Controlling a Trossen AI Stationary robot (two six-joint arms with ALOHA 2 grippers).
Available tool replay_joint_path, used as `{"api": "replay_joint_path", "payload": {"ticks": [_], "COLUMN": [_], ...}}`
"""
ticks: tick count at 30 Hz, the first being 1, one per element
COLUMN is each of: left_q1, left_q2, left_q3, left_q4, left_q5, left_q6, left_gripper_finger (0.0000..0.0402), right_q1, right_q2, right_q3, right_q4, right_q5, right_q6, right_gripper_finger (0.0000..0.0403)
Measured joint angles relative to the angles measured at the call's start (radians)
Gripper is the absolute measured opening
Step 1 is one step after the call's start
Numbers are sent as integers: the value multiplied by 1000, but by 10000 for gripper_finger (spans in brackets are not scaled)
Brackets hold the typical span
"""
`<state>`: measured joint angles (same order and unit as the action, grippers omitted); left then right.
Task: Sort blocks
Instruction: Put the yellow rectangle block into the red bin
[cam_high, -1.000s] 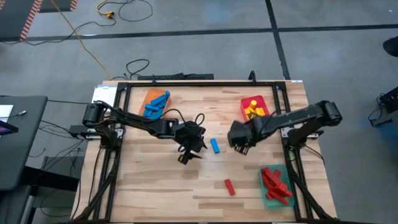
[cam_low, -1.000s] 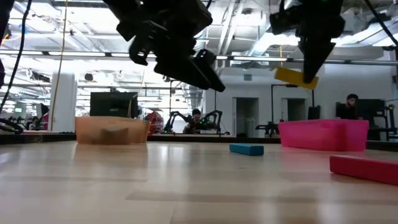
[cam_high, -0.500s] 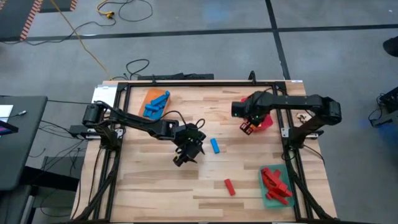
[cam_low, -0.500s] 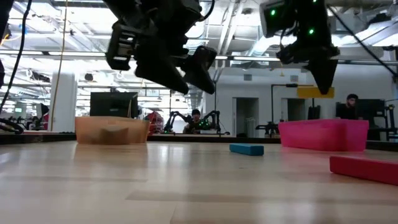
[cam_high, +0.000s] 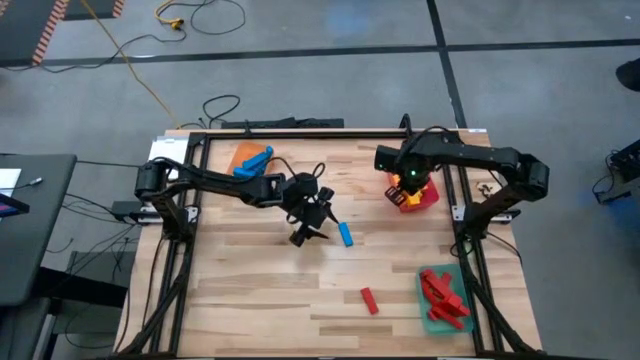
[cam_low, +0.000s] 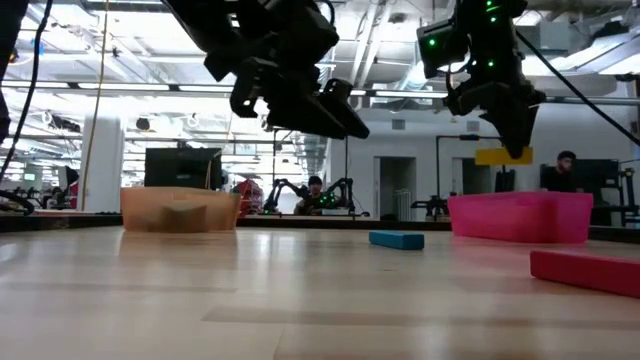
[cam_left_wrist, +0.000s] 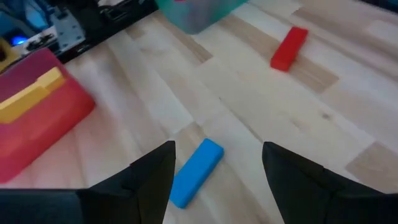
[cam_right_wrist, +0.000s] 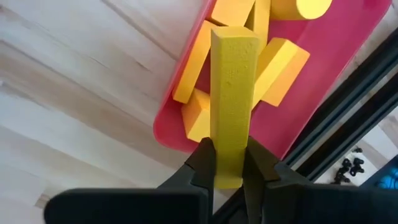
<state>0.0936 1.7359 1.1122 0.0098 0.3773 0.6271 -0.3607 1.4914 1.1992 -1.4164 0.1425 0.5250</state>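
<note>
I've got the right gripper (cam_right_wrist: 229, 163) clenched on a yellow block (cam_right_wrist: 232, 99) hanging straight above the red tray (cam_right_wrist: 348, 46) of yellows, while my released left gripper (cam_left_wrist: 214, 174) hovers nearest the blue block (cam_left_wrist: 196, 172) lying lengthwise between its fingers.

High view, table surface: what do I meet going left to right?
Orange tray with blue blocks → open left gripper → loose blue block → loose red block → red tray with yellow blocks → green tray with red blocks.
</note>
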Motion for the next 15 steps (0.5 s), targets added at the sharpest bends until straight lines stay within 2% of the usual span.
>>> {"api": "replay_joint_path", "payload": {"ticks": [6, 12, 15], "left_q1": [5, 5, 5], "left_q2": [14, 93, 133], "left_q3": [0, 2, 10], "left_q4": [9, 2, 6], "left_q5": [33, 42, 15], "left_q6": [1, 19, 23], "left_gripper_finger": [235, 235, 235], "right_q1": [-15, -16, -6], "right_q2": [0, 0, 0], "right_q3": [0, 0, 0], "right_q4": [7, 10, 15], "right_q5": [1, 12, 13], "right_q6": [-14, -13, -13], "right_gripper_finger": [76, 119, 145]}}
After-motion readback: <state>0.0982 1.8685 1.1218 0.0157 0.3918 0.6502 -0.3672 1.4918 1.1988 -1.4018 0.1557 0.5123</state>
